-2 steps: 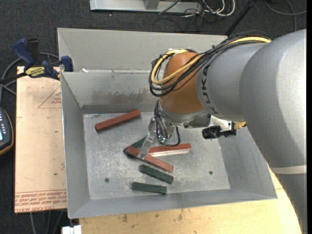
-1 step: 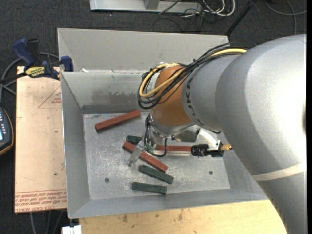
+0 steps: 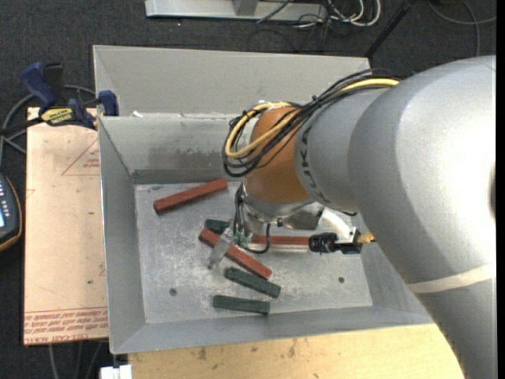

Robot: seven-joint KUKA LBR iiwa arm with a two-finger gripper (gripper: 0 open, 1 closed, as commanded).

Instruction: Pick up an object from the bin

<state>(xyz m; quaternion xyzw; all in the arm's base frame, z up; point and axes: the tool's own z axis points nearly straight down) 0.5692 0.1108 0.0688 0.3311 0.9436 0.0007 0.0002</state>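
The hand [image 3: 223, 251] is low over a red-brown bar [image 3: 251, 265] lying slantwise mid-floor in the bin [image 3: 118, 212]; clenched or released, I cannot tell. Just below that bar lies a dark green bar [image 3: 251, 283], with a second green bar [image 3: 241, 304] further below. Up-left of it, apart, lies another red-brown bar [image 3: 189, 197]. The lettering [image 3: 304, 172] on the arm's grey casing is unreadable.

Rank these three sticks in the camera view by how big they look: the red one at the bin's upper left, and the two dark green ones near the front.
1. Red stick: clearly the longest.
2. Upper green stick and lower green stick: these look alike in length and width, so I won't rank them.
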